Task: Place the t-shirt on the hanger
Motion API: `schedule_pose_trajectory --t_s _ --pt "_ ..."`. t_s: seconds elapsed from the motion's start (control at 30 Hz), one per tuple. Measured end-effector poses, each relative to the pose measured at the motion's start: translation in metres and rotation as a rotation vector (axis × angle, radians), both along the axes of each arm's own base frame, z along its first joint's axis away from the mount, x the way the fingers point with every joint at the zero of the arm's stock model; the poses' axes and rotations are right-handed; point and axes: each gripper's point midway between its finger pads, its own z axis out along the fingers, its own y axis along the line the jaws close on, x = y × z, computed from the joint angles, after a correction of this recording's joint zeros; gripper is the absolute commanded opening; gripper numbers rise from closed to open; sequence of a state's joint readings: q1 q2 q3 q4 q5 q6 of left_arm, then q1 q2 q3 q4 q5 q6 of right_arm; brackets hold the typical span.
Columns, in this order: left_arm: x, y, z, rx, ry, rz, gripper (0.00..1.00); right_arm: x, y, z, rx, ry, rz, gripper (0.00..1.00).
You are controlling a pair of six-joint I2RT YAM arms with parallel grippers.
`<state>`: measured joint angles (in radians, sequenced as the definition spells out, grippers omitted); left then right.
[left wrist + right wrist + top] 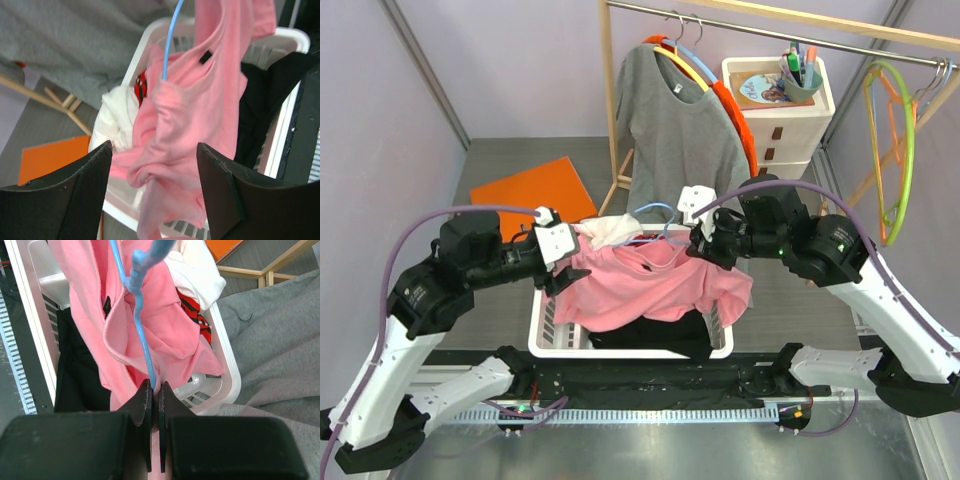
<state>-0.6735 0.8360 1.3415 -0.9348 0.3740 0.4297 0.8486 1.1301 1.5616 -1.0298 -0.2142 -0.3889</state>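
The pink t-shirt (640, 285) hangs bunched over the white basket (545, 335), partly threaded onto the light-blue wire hanger (660, 235). My right gripper (692, 245) is shut on the hanger wire (142, 335) together with the shirt's collar edge, as the right wrist view shows (155, 385). The pink t-shirt (90, 290) drapes down the left of that wire, and its dark label shows. My left gripper (565, 270) is at the shirt's left side. In the left wrist view it (155, 147) stands open, with a twisted fold of the t-shirt (200, 110) beyond the fingers and untouched. The hanger (170, 40) runs into the cloth there.
The basket also holds a white garment, a red-and-black one and a black garment (660, 335). Behind it, a grey long-sleeved shirt (680, 130) hangs on the wooden rack. A lime-green hanger (910, 150) and a white drawer unit (780, 110) stand right. An orange sheet (535, 190) lies left.
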Motion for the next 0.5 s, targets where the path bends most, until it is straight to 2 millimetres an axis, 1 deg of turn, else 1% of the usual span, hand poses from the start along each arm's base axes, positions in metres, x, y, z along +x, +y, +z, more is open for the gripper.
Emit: schedule_pose_trajectory --t_s 0.1,0.13,0.2,0.33,0.4,0.47,0.5 --pt "0.0 -0.014 0.024 -0.053 -0.01 -0.054 0.68 0.0 0.0 0.005 0.012 -0.003 -0.004 0.01" --pt "0.002 -0.02 0.03 -0.069 -0.011 -0.067 0.67 0.0 0.001 0.006 0.015 -0.004 -0.004 0.01" --pt "0.006 -0.032 0.036 -0.089 -0.002 -0.094 0.65 0.0 0.001 0.009 0.024 -0.002 -0.009 0.01" --pt "0.014 -0.053 0.034 -0.098 0.014 -0.137 0.62 0.003 0.005 0.015 0.037 -0.001 -0.015 0.01" --pt "0.018 -0.066 0.026 -0.083 0.036 -0.156 0.59 0.005 0.008 0.018 0.041 0.0 -0.015 0.01" --pt "0.02 -0.077 0.021 -0.07 0.045 -0.172 0.52 0.006 0.012 0.02 0.045 0.003 -0.01 0.01" --pt "0.021 -0.081 0.02 -0.066 0.046 -0.175 0.4 0.007 0.012 0.02 0.046 0.003 -0.009 0.01"
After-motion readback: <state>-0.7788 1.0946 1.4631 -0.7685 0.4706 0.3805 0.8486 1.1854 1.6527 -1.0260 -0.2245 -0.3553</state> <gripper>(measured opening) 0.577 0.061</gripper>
